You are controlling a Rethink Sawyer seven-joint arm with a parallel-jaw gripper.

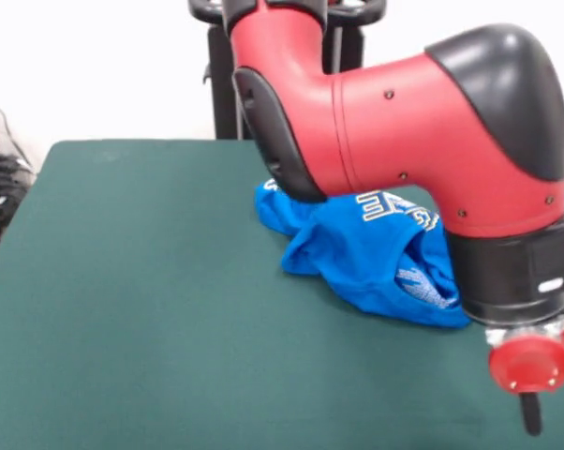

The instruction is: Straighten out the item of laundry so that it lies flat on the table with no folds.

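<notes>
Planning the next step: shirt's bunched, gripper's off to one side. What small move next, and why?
Probably shift the gripper back over the T-shirt's nearest edge. The shirt lies crumpled in folds on the table, lettering partly creased, while the gripper hangs beside it over bare cloth, gripping nothing visible.

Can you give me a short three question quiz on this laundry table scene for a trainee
1. True or false: the blue T-shirt lies flat with no folds.
2. Where is the gripper in the front view? A) above the shirt's middle B) low at the picture's right, beside the shirt's edge C) off the table at the left
3. Fill in: the table is covered in dark ____ cloth.

Key:
1. False; it is bunched, with folds across it.
2. B; one dark finger shows below the red wrist disc, and whether it is open cannot be told.
3. green
</notes>
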